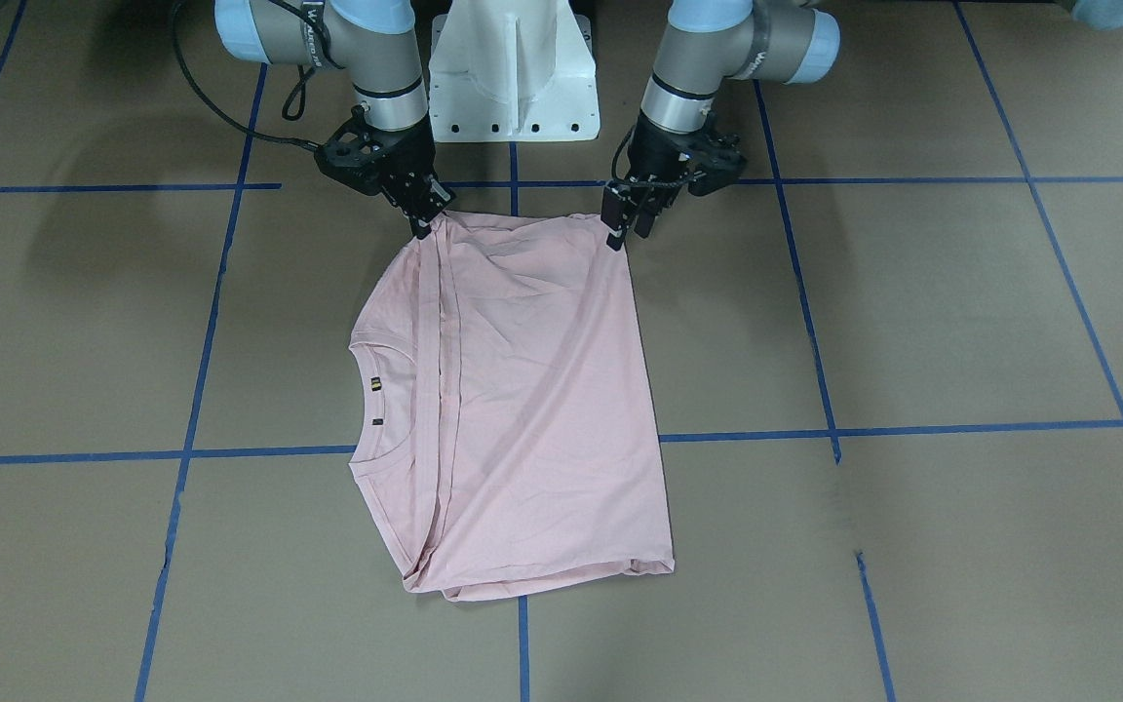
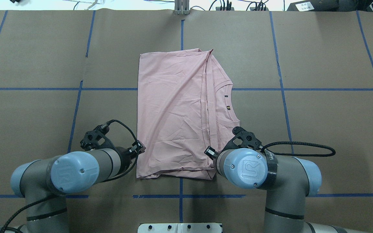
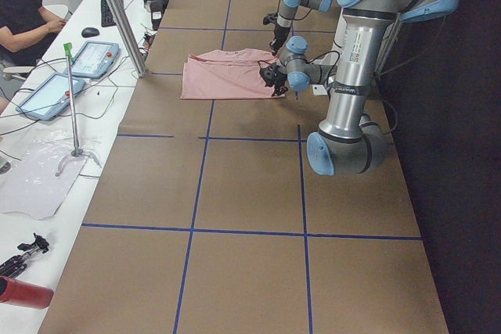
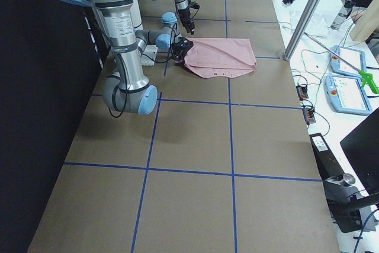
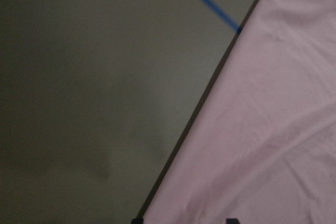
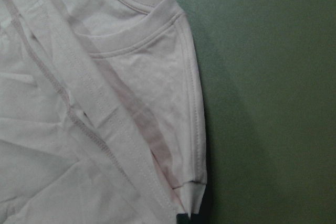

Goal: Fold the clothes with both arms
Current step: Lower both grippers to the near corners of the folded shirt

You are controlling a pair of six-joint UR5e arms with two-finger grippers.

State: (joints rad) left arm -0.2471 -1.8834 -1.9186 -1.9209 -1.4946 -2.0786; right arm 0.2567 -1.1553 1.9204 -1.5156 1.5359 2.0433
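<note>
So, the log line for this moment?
T-shirt: partly folded | left fingers: open, near corner | right fingers: near corner, grip unclear

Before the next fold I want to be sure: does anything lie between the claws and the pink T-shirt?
Nothing visible does. The left claw and the right claw each stand at a corner of the T-shirt, on its edge nearest the robot.

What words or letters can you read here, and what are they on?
"UR": logo on the blue joint cap of the right arm.
Unreadable, blurred: white lettering on the right arm's black band.
Unreadable, too small: the neck tag in the T-shirt.
</note>
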